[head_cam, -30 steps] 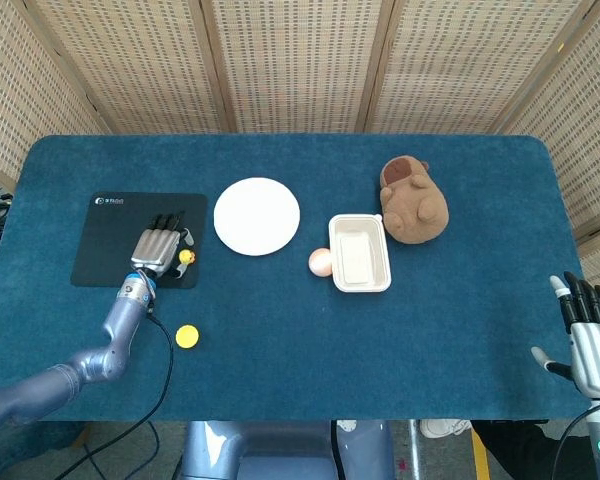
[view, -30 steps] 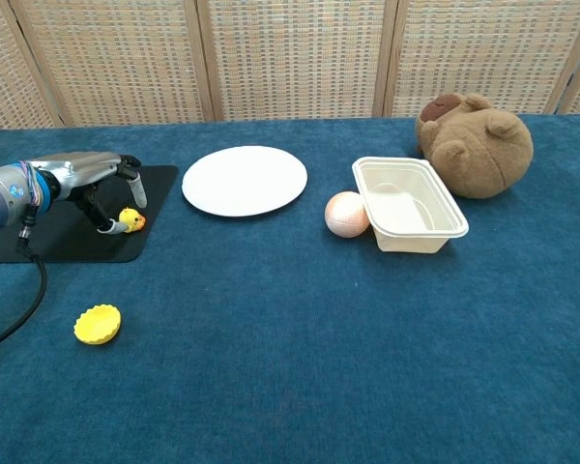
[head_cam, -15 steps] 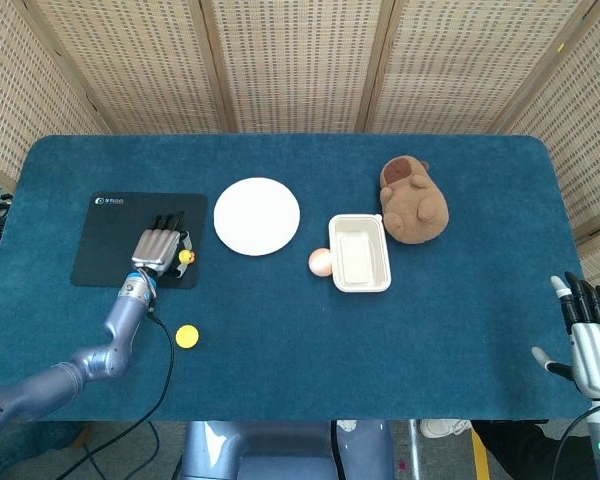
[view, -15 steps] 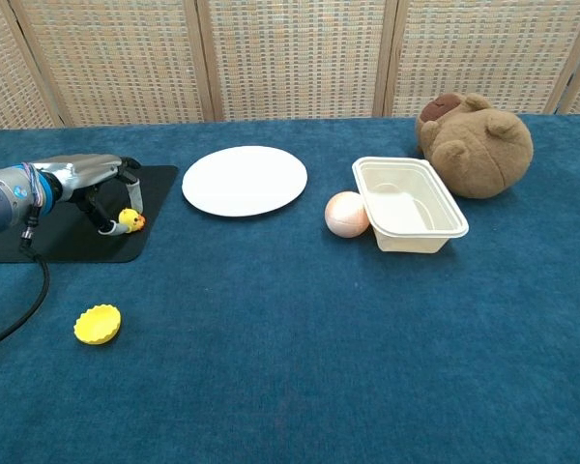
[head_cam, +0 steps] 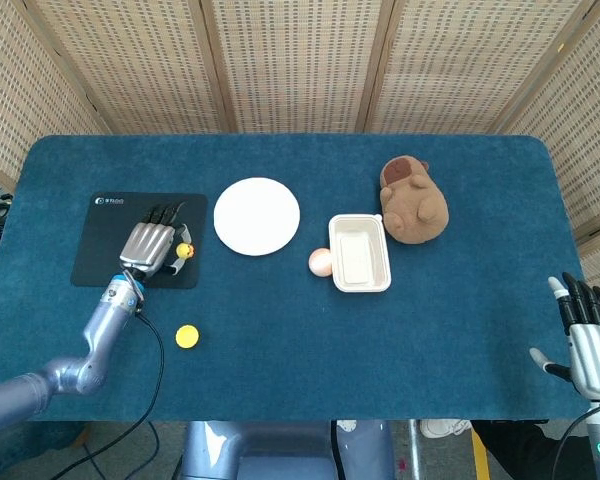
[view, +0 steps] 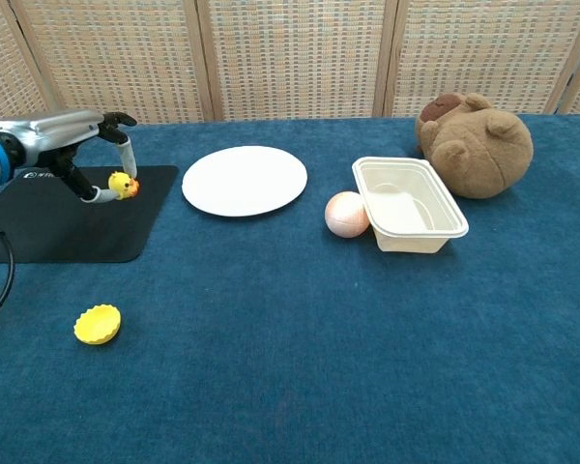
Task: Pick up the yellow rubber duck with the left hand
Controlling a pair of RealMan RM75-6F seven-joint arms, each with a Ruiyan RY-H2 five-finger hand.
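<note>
The yellow rubber duck [view: 122, 184] [head_cam: 183, 250] hangs above the black mat [view: 48, 217] [head_cam: 95, 250], pinched between the thumb and a finger of my left hand [view: 72, 135] [head_cam: 150, 243]. The hand is raised off the mat, its other fingers stretched forward over the duck. My right hand [head_cam: 587, 330] shows only in the head view, at the lower right corner beyond the table edge, fingers spread and holding nothing.
A white plate [view: 244, 180] lies right of the mat. Further right come a pink ball [view: 346, 214], a white rectangular tray [view: 409, 204] and a brown plush toy [view: 476, 143]. A small yellow cap [view: 97, 324] lies near the front left.
My left hand has closed on the duck and lifted it off the mat, moving up and slightly back. The right hand has stayed put.
</note>
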